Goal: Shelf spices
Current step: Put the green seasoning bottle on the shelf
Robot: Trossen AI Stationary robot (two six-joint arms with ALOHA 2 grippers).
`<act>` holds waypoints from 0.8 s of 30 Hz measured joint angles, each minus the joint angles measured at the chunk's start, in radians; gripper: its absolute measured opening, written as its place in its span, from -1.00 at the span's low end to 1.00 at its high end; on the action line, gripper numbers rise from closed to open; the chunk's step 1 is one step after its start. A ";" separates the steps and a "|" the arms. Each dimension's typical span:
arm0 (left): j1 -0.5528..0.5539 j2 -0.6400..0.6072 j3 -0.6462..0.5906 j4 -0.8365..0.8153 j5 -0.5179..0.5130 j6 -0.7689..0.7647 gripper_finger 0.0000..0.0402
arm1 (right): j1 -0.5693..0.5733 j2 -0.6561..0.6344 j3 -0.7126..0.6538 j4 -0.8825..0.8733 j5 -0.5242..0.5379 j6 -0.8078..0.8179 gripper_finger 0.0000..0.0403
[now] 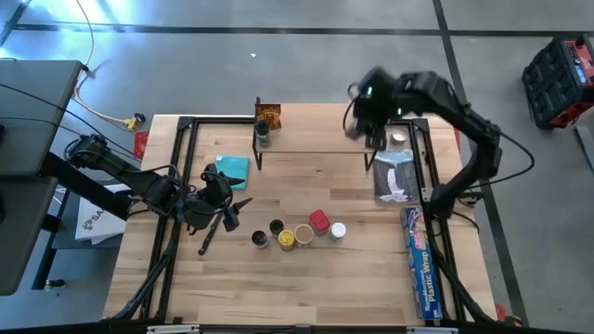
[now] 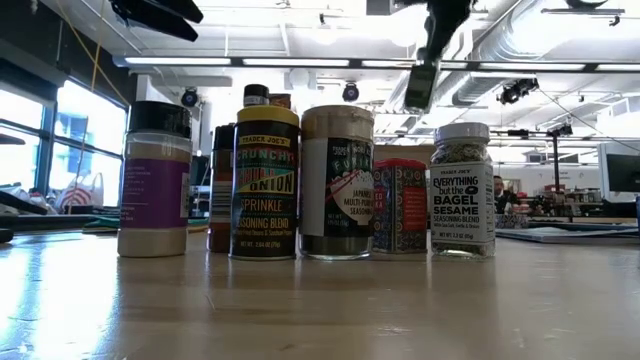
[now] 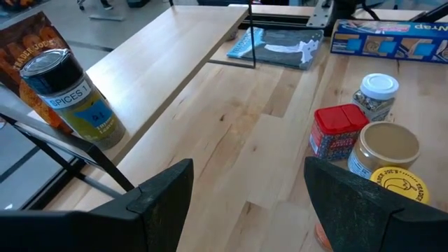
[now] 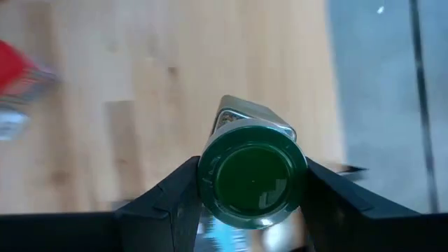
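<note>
- The right end effector (image 4: 252,189) is gripping a green-capped jar (image 4: 252,180), its two dark fingers (image 4: 171,192) pressing against the cap's sides, as the right wrist view is showing.
- From above, that right end effector (image 1: 371,130) is hanging over the shelf (image 1: 316,139) near its right end, toward the table's (image 1: 306,288) two o'clock; the jar itself is hidden under the arm there.
- The shelf, a light board on thin black legs, is standing along the table's far edge, around twelve o'clock.
- A dark-lidded spice tin (image 1: 263,130) is sitting at the shelf's left end, with an orange-brown packet (image 1: 270,114) standing just behind it, toward eleven o'clock; whether the two are touching cannot be told.
- The left end effector (image 1: 225,206) is hovering high over the table at about nine o'clock, its fingers (image 3: 164,192) standing wide apart and holding nothing.
- A cluster of spices is waiting near the table's centre, slightly toward six o'clock: a red tin (image 1: 318,221), a white-capped jar (image 1: 338,231), a tan-lidded jar (image 1: 303,235), a yellow-lidded jar (image 1: 286,239) and two dark-topped jars (image 1: 277,226) close together.
- A teal cloth (image 1: 233,168) is lying by the shelf's left leg, around ten o'clock.
- A long blue plastic wrap box (image 1: 419,264) is lying along the right edge, around four o'clock.
- A folded grey cloth (image 1: 396,176) is lying beside the shelf's right leg, around three o'clock.
</note>
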 joint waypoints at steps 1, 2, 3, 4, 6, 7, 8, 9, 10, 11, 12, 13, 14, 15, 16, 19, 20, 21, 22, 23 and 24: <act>0.002 0.000 0.000 0.000 0.000 0.001 0.33 | -0.040 0.005 0.000 0.013 -0.020 -0.051 -0.06; 0.003 0.000 0.000 0.000 0.000 0.003 0.33 | -0.076 0.013 0.000 0.025 -0.037 -0.108 -0.06; 0.005 0.000 0.000 0.000 0.000 0.010 0.33 | -0.106 0.023 0.000 0.033 -0.049 -0.160 -0.06; 0.007 0.000 0.000 0.001 0.000 0.017 0.33 | -0.128 0.035 0.000 0.040 -0.055 -0.208 -0.06; 0.009 0.000 0.000 0.001 0.000 0.020 0.33 | -0.162 0.059 0.000 0.054 -0.060 -0.296 -0.06; 0.009 0.000 0.000 0.001 -0.001 0.020 0.33 | -0.173 0.072 0.000 0.062 -0.061 -0.330 -0.06; 0.010 0.000 0.000 0.002 -0.001 0.025 0.33 | -0.180 0.087 0.000 0.065 -0.060 -0.361 -0.06; 0.010 0.000 0.000 0.002 0.000 0.031 0.33 | -0.185 0.102 0.000 0.065 -0.059 -0.388 -0.06; 0.010 0.000 0.000 0.004 0.000 0.036 0.33 | -0.190 0.117 0.000 0.064 -0.056 -0.411 -0.06; 0.010 0.000 0.000 0.007 0.000 0.037 0.33 | -0.194 0.132 0.000 0.064 -0.049 -0.430 -0.06; 0.010 0.000 0.000 0.008 0.000 0.036 0.33 | -0.196 0.145 0.000 0.064 -0.037 -0.445 -0.06; 0.010 0.000 0.000 0.008 0.000 0.037 0.33 | -0.199 0.157 0.000 0.063 -0.017 -0.460 -0.06; 0.010 0.000 0.000 0.008 0.000 0.037 0.33 | -0.200 0.168 0.000 0.059 0.005 -0.477 -0.06; 0.010 0.000 0.000 0.008 0.000 0.037 0.33 | -0.201 0.179 0.000 0.054 0.027 -0.496 -0.06; 0.010 0.000 0.000 0.008 0.000 0.037 0.33 | -0.205 0.188 0.000 0.055 0.041 -0.518 -0.06; 0.010 0.000 0.000 0.008 0.000 0.036 0.33 | -0.215 0.203 0.003 0.059 0.052 -0.556 -0.06; 0.010 0.000 0.000 0.008 0.000 0.036 0.33 | -0.221 0.206 0.004 0.064 0.054 -0.562 -0.06; 0.010 0.000 0.000 0.008 0.000 0.036 0.33 | -0.225 0.208 0.004 0.067 0.054 -0.568 -0.06; 0.010 0.000 0.000 0.008 0.000 0.036 0.33 | -0.229 0.209 0.004 0.072 0.054 -0.573 -0.06; 0.010 0.000 0.000 0.008 0.000 0.036 0.33 | -0.232 0.210 0.004 0.078 0.057 -0.576 -0.06; 0.010 0.000 0.000 0.008 0.003 0.035 0.33 | -0.233 0.209 0.004 0.082 0.066 -0.576 -0.06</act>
